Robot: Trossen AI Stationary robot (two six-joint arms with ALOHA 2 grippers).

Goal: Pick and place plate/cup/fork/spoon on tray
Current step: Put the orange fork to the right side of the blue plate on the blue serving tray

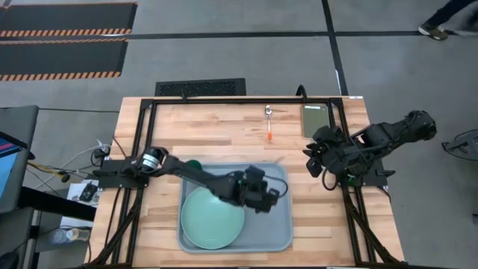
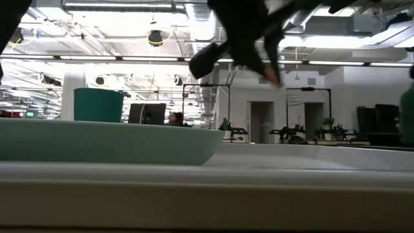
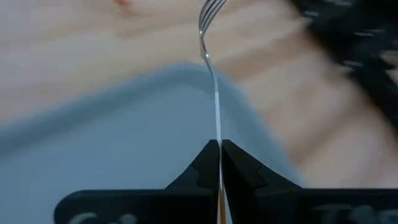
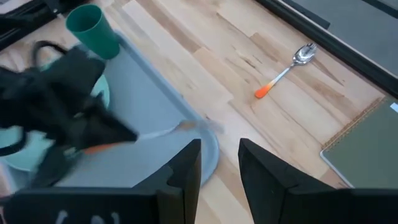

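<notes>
My left gripper (image 1: 263, 193) is over the right part of the pale grey-blue tray (image 1: 282, 237) and is shut on the fork (image 3: 215, 93). The fork's tines (image 3: 210, 9) point out past the tray's rim. The mint-green plate (image 1: 211, 218) lies flat in the tray's left half. The dark teal cup (image 4: 93, 28) stands upright at the tray's far left corner. The spoon (image 1: 269, 124) lies on the wood at the far side. My right gripper (image 4: 221, 163) (image 1: 323, 163) is open and empty, right of the tray. My left gripper pinches the fork between its two fingers at the silver shaft (image 3: 217, 134), where it meets the orange handle (image 4: 96, 148). The shaft runs forward along the fingers, with the tines ahead. The fork is lifted clear above the tray.
A flat olive-green notebook (image 1: 315, 119) lies at the table's far right, next to the spoon. A black frame (image 1: 224, 100) runs around the table. There is bare wood between the tray and the far edge. A person's foot (image 1: 433, 31) shows on the floor beyond.
</notes>
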